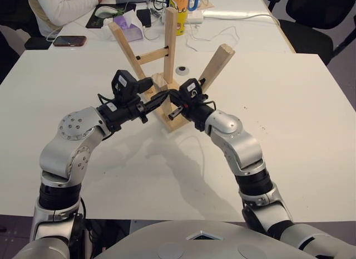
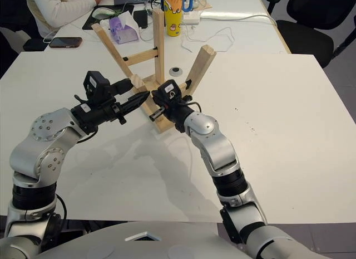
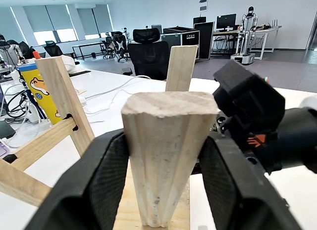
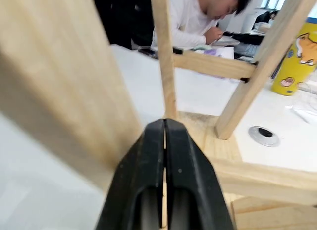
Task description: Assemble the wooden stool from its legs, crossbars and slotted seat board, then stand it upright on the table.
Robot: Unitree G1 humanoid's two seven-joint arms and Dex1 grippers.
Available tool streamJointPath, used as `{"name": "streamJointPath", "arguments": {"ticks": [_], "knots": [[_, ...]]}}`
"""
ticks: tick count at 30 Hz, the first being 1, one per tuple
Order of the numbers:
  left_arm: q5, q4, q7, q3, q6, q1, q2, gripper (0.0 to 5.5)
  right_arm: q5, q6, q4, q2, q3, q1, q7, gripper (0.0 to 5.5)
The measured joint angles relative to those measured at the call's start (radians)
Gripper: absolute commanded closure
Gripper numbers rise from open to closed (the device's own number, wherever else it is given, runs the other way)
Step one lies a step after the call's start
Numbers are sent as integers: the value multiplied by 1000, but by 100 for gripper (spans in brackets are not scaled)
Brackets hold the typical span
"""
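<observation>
The stool stands upside down mid-table, its slotted seat board (image 1: 173, 121) flat on the tabletop. Two legs (image 1: 171, 36) joined by a crossbar (image 1: 153, 55) rise at the back. A third leg (image 1: 217, 67) leans out to the right. My left gripper (image 3: 166, 141) is shut on the fourth leg, which stands up from the seat board, with a finger (image 3: 106, 183) on either side of it. My right gripper (image 1: 169, 97) is low over the board from the other side, its fingers (image 4: 153, 156) pressed together with nothing between them. The two grippers nearly meet.
Beyond the stool are a yellow cup (image 1: 179, 8), a purple tissue box (image 1: 129, 29), a phone (image 1: 69, 40), cables and a round table grommet (image 1: 182, 70). A person in white sits at the far left corner. The table's right half and front are bare.
</observation>
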Motion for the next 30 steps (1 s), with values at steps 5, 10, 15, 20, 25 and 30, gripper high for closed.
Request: {"name": "streamJointPath", "arguments": {"ticks": [5, 10, 15, 20, 25, 30], "knots": [[-14, -7, -17, 21, 8, 7, 13, 332, -50, -174, -48, -3, -107, -2, -91, 548], [-32, -11, -29, 34, 19, 15, 34, 332, -96, -181, -44, -32, -35, 19, -52, 548], [-32, -9, -27, 40, 24, 12, 42, 332, -161, -40, -16, -107, 88, 4, 5, 548], [-39, -9, -31, 43, 33, 12, 52, 332, -173, -3, -39, -106, 96, 9, 2, 548], [-49, -8, -51, 52, 32, 13, 67, 332, -121, -86, -96, -58, 9, 75, -22, 548], [-48, 7, -64, 55, 21, 10, 71, 332, 36, -102, -220, -4, -224, -53, -72, 548]]}}
